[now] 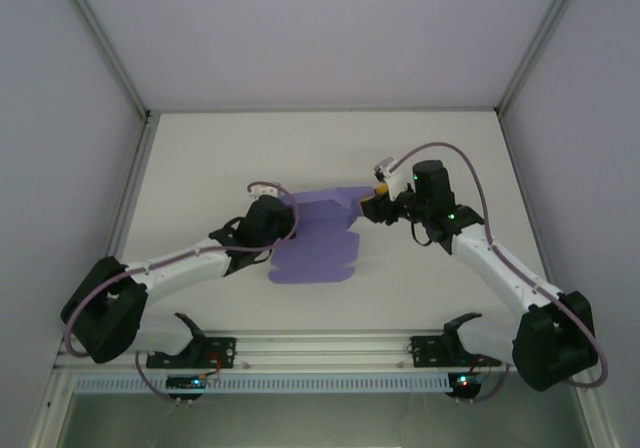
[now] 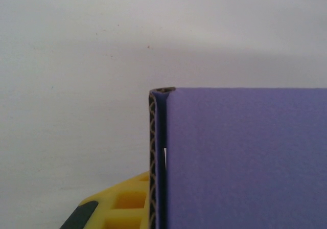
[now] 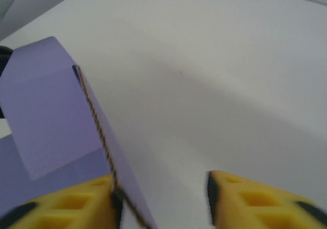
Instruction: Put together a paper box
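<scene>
Left arm (image 1: pixel 180 263) reaches in from the near-left to the left edge of the paper box (image 1: pixel 315 253). Left fingers (image 2: pixel 122 203): closed down on a raised wall of the box, near a corner of it. Its wrist view has one yellow finger tight against the card's outer face, with the corrugated cut edge right beside it; the other finger is hidden behind the card. Box: lilac blank, mostly flat on the table (image 1: pixel 200 168), mid-table between the two arms; the far part looks folded up. Right fingers (image 3: pixel 255 201): parted, clear gap between them, not clamping. A tilted flap (image 3: pixel 51 111) leans into that gap, its edge touching the inner side of the left-in-view finger; the other finger is clear of the card. Right arm (image 1: pixel 500 263) comes in from the near-right, wrist at the box's far-right corner.
</scene>
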You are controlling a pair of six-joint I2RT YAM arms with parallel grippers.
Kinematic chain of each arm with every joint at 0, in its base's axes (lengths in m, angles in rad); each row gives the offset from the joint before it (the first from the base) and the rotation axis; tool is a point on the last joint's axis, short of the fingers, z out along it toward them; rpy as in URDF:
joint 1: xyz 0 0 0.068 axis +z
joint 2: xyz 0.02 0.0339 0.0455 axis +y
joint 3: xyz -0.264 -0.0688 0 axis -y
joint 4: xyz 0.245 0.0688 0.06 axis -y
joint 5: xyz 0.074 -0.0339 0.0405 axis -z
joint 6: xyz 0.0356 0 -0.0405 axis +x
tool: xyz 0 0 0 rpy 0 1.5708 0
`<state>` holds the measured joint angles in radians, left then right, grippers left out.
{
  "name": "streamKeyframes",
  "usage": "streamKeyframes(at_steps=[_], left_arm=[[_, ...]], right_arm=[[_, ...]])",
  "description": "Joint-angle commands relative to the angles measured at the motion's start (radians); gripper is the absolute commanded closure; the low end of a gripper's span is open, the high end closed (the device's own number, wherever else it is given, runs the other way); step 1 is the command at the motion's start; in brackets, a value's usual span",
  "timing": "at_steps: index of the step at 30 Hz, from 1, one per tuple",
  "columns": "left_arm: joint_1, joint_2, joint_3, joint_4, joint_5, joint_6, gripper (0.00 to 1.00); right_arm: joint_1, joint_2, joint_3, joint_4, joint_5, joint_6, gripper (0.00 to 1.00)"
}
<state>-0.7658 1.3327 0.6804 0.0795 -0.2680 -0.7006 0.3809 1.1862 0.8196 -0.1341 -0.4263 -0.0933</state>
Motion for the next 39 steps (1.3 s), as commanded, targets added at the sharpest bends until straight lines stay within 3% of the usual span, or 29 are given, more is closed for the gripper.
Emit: streamKeyframes(at_steps=[1,7,10,22,27,34,39], left_arm=[[0.004,0.008,0.041,-0.032,0.022,-0.014,1.00],[0.004,0.026,0.060,-0.032,0.040,-0.016,1.00],[0.004,0.038,0.076,-0.040,0.056,-0.027,1.00],[0.003,0.087,0.117,-0.059,0.107,-0.085,1.00],[0.004,0.094,0.127,-0.058,0.127,-0.090,1.00],[0.004,0.090,0.121,-0.056,0.113,-0.096,1.00],[0.028,0.103,0.116,-0.049,0.112,-0.071,1.00]], right_arm=[[-0.003,0.019,0.042,-0.001,0.040,0.014,0.67],[0.005,0.040,0.034,0.000,0.028,0.012,0.82],[0.034,0.056,0.035,-0.013,0.126,0.005,0.91],[0.321,0.243,0.165,-0.147,1.040,0.020,0.94],[0.368,0.352,0.237,-0.230,1.218,0.097,0.98],[0.362,0.357,0.249,-0.217,1.131,0.123,0.98],[0.349,0.218,0.204,-0.240,0.864,0.072,0.76]])
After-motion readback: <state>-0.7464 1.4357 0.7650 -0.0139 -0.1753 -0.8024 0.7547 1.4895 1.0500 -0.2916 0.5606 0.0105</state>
